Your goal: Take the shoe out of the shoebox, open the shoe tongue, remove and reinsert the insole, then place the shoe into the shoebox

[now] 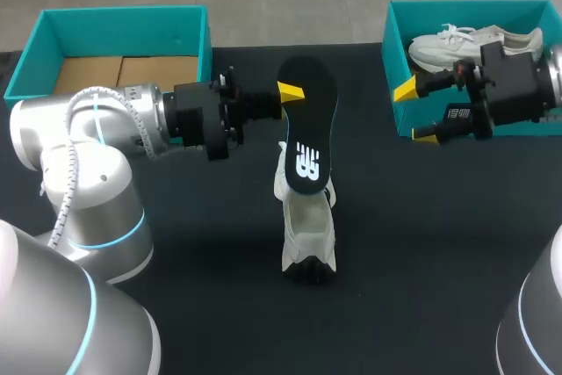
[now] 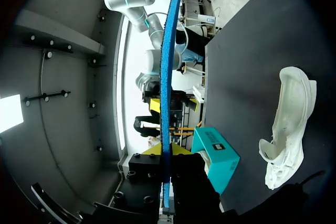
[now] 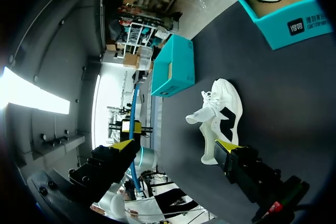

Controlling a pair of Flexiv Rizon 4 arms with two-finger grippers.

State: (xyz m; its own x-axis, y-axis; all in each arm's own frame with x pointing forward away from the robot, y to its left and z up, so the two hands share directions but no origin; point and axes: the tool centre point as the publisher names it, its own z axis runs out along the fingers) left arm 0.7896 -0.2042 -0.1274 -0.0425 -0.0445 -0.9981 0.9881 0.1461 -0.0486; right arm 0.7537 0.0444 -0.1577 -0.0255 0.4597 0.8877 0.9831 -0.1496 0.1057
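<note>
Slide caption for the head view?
Left gripper holds the insole; white shoe lies on the table; right gripper open by the right-hand shoebox.

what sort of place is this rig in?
Likely a robotics lab bench: left arm and right arm over a black table, teal shoeboxes, a white shoe with its insole out.

Left arm (image 1: pixel 88 155) silver-grey, cyan ring, white coiled cable (image 1: pixel 63 208); right arm (image 1: pixel 537 322) same grey; black wrists, yellow fingertips (image 1: pixel 291 91).

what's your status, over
Left gripper shut on insole, held level. Right gripper open, beside shoebox. Shoe on table. Nothing blocking.
</note>
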